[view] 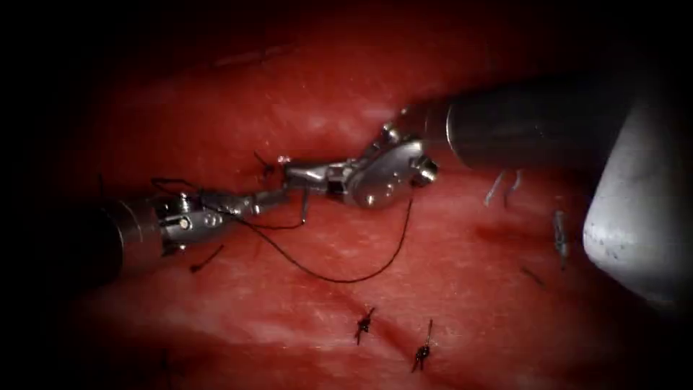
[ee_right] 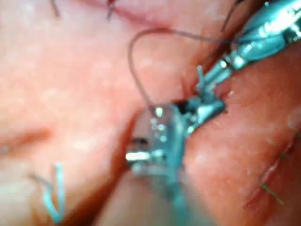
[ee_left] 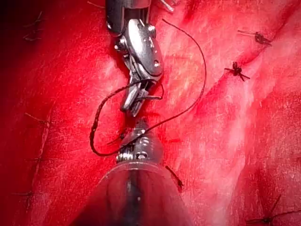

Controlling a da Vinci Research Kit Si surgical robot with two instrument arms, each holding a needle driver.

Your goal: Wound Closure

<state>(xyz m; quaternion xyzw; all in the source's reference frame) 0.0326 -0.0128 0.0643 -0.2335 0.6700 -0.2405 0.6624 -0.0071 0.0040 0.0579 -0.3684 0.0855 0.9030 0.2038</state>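
My right tool [view: 296,174] comes in from the right over the cut, its jaws shut on the needle [view: 304,206]. A short stretch of the needle hangs below the jaws, clear of the tissue [view: 447,289]. My left tool [view: 278,193] reaches in from the lower left. Its tip meets the right tool's jaws but does not hold the dark thread [view: 339,278]. The thread sags in a long loop onto the tissue and also crosses the left tool's wrist. In the left wrist view the thread [ee_left: 94,129] curls around the right tool [ee_left: 132,101]. The right wrist view has the needle [ee_right: 200,77] beside both tips.
A tied stitch [view: 267,169] sits just left of the tool tips, and two more knots [view: 364,323] [view: 421,352] lie lower along the cut. Cut thread ends [view: 206,258] lie on the tissue. Pale thread ends [view: 504,186] hang under the right shaft. A large pale body [view: 635,217] stands at the right edge.
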